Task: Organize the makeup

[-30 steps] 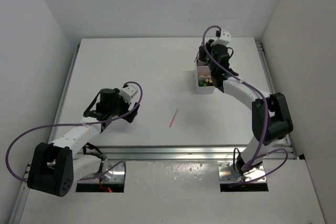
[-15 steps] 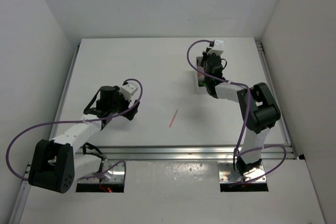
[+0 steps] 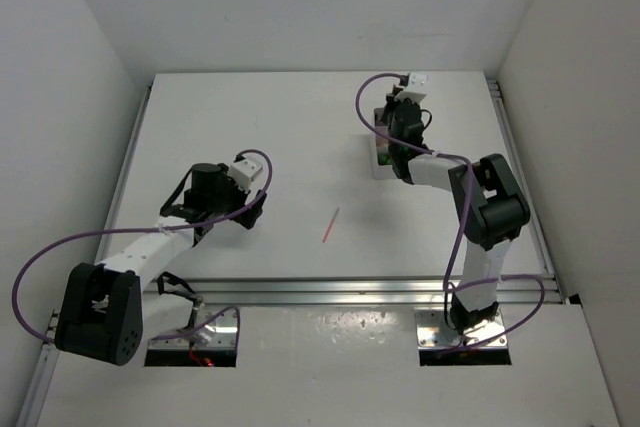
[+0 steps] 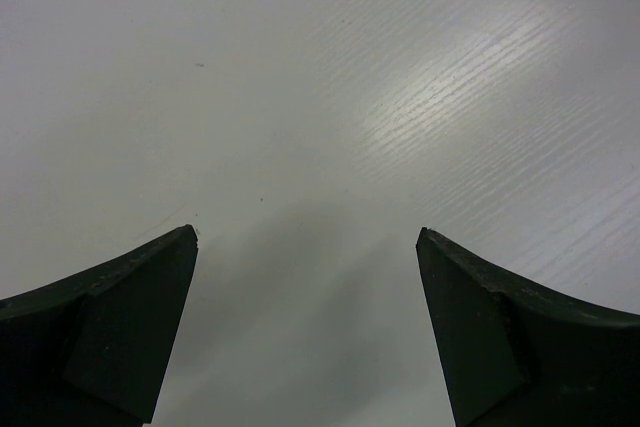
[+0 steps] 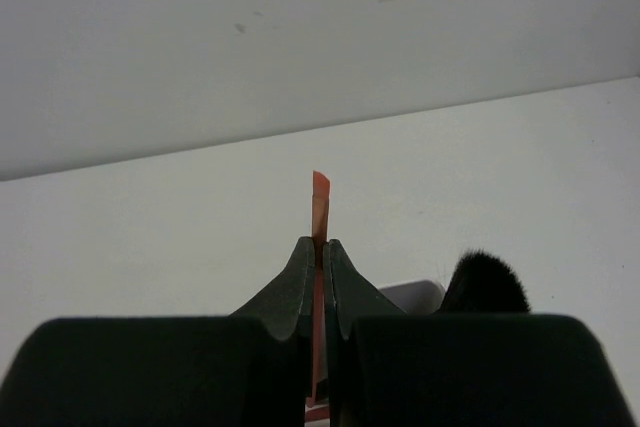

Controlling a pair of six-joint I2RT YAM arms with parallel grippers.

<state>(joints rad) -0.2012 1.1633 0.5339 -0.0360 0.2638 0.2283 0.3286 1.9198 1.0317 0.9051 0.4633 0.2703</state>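
A thin red pencil stands clamped between the fingers of my right gripper, its tip poking up past them. That gripper hangs over the white box at the back right. The tuft of a black brush shows beside the fingers, by the box rim. More makeup in the box is mostly hidden under the arm. A pink pencil lies loose mid-table. My left gripper hovers low over bare tabletop, open and holding nothing.
White walls close in the table at the back and on both sides. A metal rail runs along the near edge. Purple cables loop off both arms.
My right arm has folded in and turned its wrist over the box, still gripping the red pencil. The left arm has barely shifted.
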